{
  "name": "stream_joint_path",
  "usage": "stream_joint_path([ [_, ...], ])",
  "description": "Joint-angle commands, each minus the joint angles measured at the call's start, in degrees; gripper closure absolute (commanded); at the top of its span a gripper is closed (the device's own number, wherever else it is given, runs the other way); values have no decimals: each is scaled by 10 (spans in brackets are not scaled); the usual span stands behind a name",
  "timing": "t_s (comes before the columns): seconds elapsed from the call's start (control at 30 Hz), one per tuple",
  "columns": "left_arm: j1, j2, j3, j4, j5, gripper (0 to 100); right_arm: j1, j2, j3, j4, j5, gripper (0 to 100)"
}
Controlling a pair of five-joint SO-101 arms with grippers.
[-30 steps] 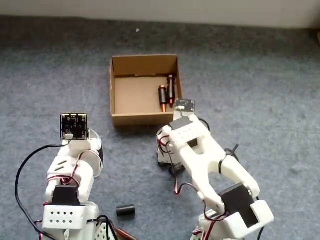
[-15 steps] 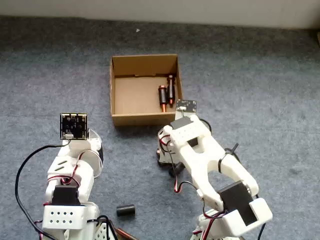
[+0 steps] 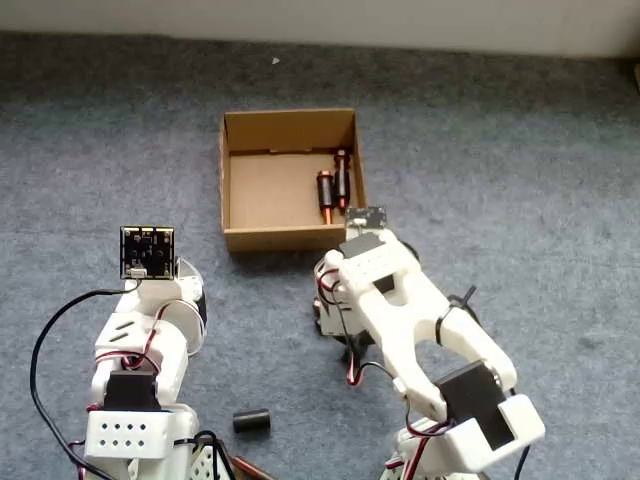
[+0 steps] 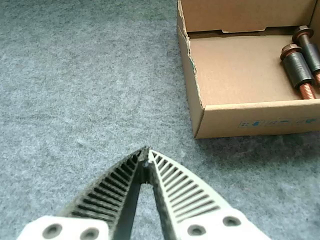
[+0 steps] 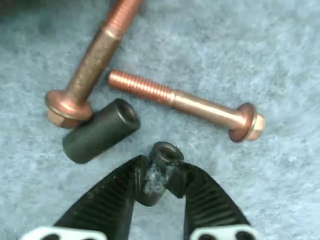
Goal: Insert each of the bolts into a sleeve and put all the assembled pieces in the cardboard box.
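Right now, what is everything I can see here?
Box: one, brown, on the carpet ahead of both arms.
Assembled pieces: two, copper and black, in the box along one side wall.
Bolts: three, copper, loose on the carpet, one by the left arm's base and two near the right arm's jaws.
Sleeves: three, black; one beside those bolts, one between the arm bases, one in the right arm's jaws.
Carpet: one, grey, under everything.
Left arm: one, white, jaws shut on nothing.
Right arm: one, white, jaws clamped on a sleeve.

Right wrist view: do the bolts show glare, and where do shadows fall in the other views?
Right wrist view: soft sheen along the loose bolts, no hard glare. Left wrist view: even light, a thin shadow along the far inner fold of the cardboard box. High view: diffuse light, same shadow line.
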Motion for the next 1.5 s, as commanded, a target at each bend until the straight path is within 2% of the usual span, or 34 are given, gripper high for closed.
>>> stream_joint_path([
  [0.0, -5, -3, -15, -13, -5, 979, -7, 28, 6, 33, 23, 924],
  [0.23, -5, -3, -16, -13, -5, 979, -7, 0, 6, 38, 27, 885],
  [0.37, -5, -3, -16, -13, -5, 979, -7, -87, 6, 41, 27, 885],
  [0.6, -24, -3, -16, -13, -25, 979, -8, -250, 8, 121, 29, 883],
  [0.77, -23, -3, -16, -13, -25, 979, -8, -318, 34, 117, 74, 883],
  [0.87, -23, -3, -16, -13, -25, 979, -8, -329, 73, 90, 76, 883],
  [1.0, -23, -3, -15, -13, -25, 979, -10, -335, 95, 58, 118, 883],
  [1.13, -23, -3, -15, -13, -25, 979, -10, -328, 105, 40, 115, 883],
  [1.33, -23, -3, -15, -13, -25, 979, -10, -328, 191, -71, 117, 883],
  [1.47, -22, -3, -15, -13, -25, 979, -10, -328, 227, -101, 119, 883],
])
